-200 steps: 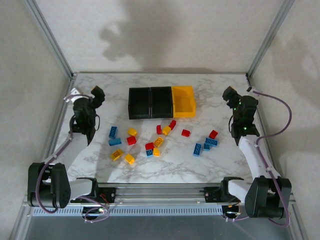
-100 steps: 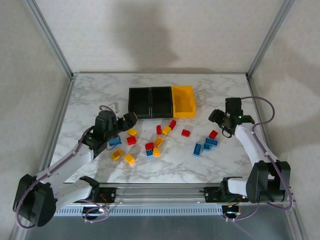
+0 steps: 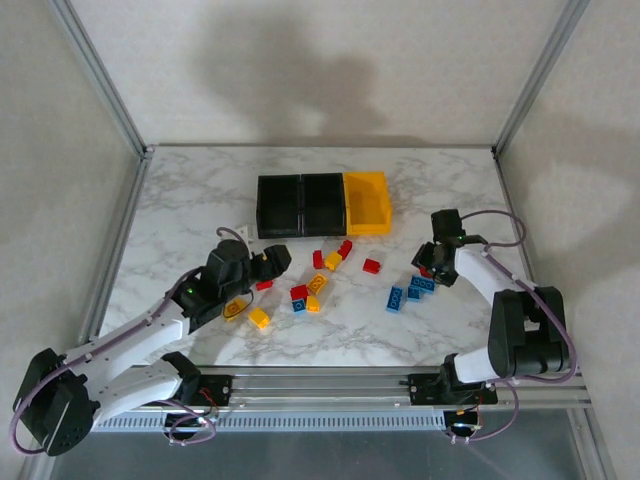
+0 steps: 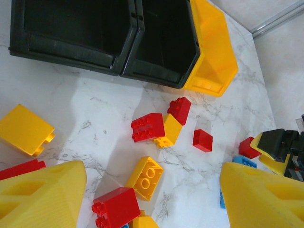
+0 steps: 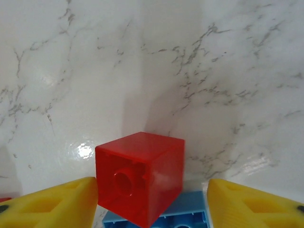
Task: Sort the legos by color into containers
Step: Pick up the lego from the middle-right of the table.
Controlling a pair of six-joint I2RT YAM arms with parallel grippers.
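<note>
On the surface (image 3: 180,200), loose legos (image 3: 317,283) lie before three containers (image 3: 322,205): two black, one yellow. Left gripper (image 3: 272,260) open above them; right gripper (image 5: 151,190) open, straddling one red brick (image 5: 142,171) beside one blue brick (image 5: 166,221).

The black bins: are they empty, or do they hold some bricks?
Empty. The left wrist view looks into both black bins and shows bare dark floors; the bricks lie outside on the table.

Left end effector (image 3: 277,258) swung to the legos (image 3: 318,285); right end effector (image 3: 433,262) astride one.
</note>
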